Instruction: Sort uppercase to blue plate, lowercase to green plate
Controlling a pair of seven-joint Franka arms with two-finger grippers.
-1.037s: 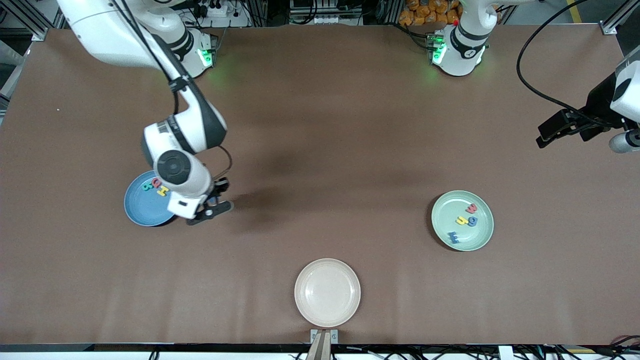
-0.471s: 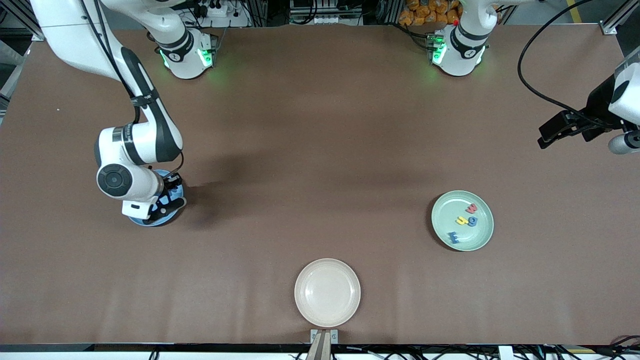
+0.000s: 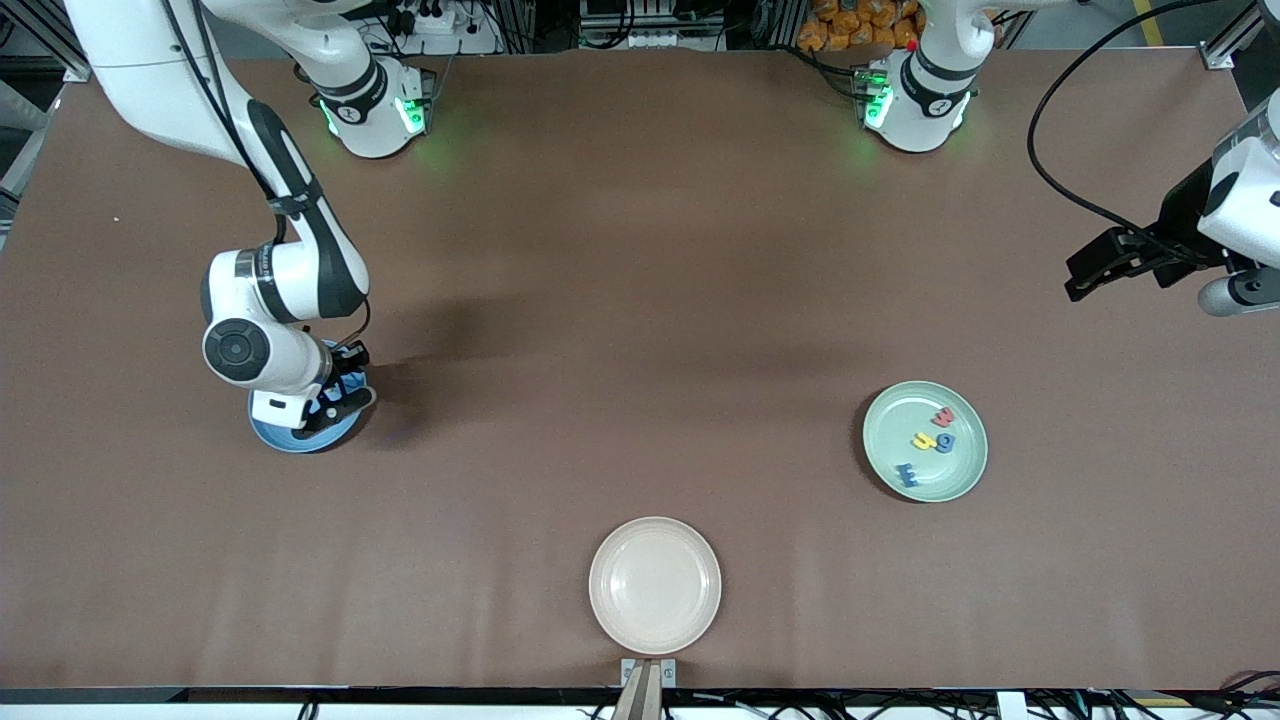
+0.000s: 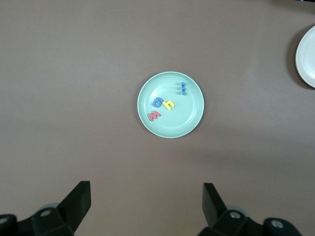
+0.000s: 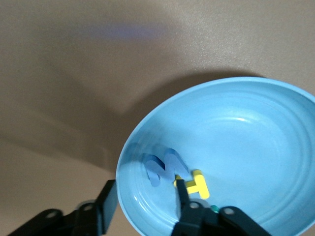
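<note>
My right gripper (image 3: pixel 338 392) hangs low over the blue plate (image 3: pixel 278 437), its arm covering most of that plate in the front view. In the right wrist view its jaws (image 5: pixel 145 199) stand open over the blue plate (image 5: pixel 246 132). The blue W (image 5: pixel 165 167) lies loose in the plate just past the fingertips, beside the yellow H (image 5: pixel 198 184), with a teal speck (image 5: pixel 214 208) at one finger's base. The green plate (image 3: pixel 968 470) holds the red w (image 3: pixel 942 415), yellow h (image 3: pixel 923 440), blue g (image 3: pixel 945 442) and a dark blue piece (image 3: pixel 907 475). My left gripper (image 3: pixel 1085 280) waits open over bare table at the left arm's end.
An empty beige plate (image 3: pixel 655 585) sits near the table edge closest to the front camera, midway between the two arms' ends. The left wrist view looks down on the green plate (image 4: pixel 193 123) and a sliver of the beige plate (image 4: pixel 307 56).
My right arm swung from beside the blue plate to over it, then its jaws opened and the blue W came free into the plate. The left arm barely shifted.
</note>
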